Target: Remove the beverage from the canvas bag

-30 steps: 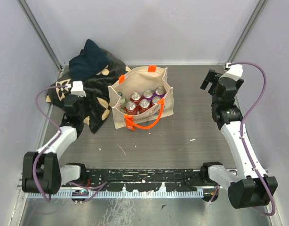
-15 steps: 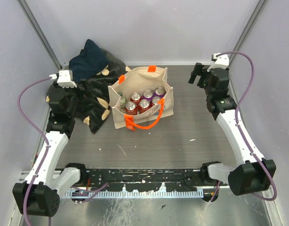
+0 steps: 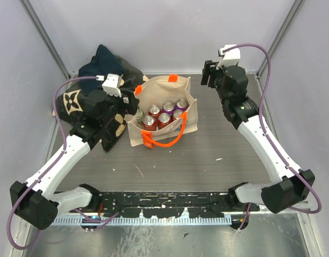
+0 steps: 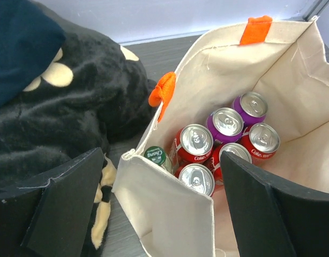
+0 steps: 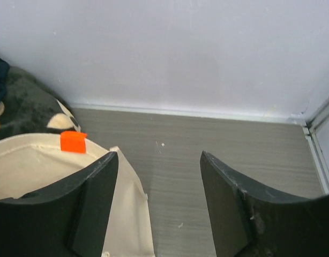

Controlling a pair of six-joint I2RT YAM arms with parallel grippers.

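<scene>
The cream canvas bag [image 3: 154, 90] stands open at the table's middle back, with orange handles. Inside stand several beverage cans [image 3: 164, 112]: red ones [image 4: 194, 140] and purple ones [image 4: 226, 121]. A green-capped bottle [image 4: 155, 155] is tucked in the bag's left corner. My left gripper [image 3: 128, 105] hangs open over the bag's left edge. In the left wrist view the left gripper [image 4: 162, 160] has its fingers either side of the bag's corner wall [image 4: 170, 209], holding nothing. My right gripper [image 3: 210, 75] is open above the table just right of the bag's back corner [image 5: 124, 214], holding nothing.
A dark patterned blanket [image 3: 100, 69] is heaped against the bag's left side, right under my left arm. One orange handle [image 3: 167, 141] droops over the bag's front. The back wall [image 5: 180, 53] is close behind my right gripper. Bare grey tabletop [image 3: 223, 139] lies right of the bag.
Both arms have swung in toward the bag: the left from the far left over the blanket to the bag's left edge, the right from the back right corner leftward to the bag's back corner.
</scene>
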